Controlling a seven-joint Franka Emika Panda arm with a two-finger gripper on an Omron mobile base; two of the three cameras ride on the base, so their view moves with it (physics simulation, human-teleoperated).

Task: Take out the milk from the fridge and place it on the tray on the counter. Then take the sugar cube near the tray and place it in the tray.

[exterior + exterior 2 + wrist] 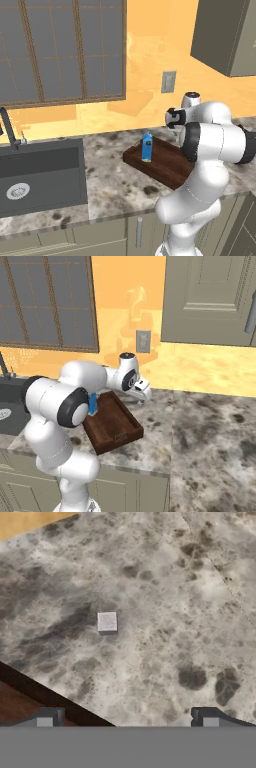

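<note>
Left base view: the small blue milk carton with a blue gabled top [147, 146] stands upright in the dark brown rectangular wooden tray [170, 165], near its left end, on the speckled grey-brown marble counter [115, 185]; a dark grey sink [40, 175] sits well to the left.
Right base view: the white arm bends over the tray [112, 428], its wrist reaching past the tray's far edge toward the wall.
Hand view: the tiny white sugar cube [107, 622] lies alone on the counter [165, 612], just beyond the tray rim [45, 692].
Pincer: the two-finger gripper [127, 722] is released, its fingers spread wide, holding nothing.
Stage: milk looks done; the cube comes next.
Handling: the cube is probably light, rigid, crumbly and prone to skid, so pinch two opposite flat faces, centred and gently.
</note>
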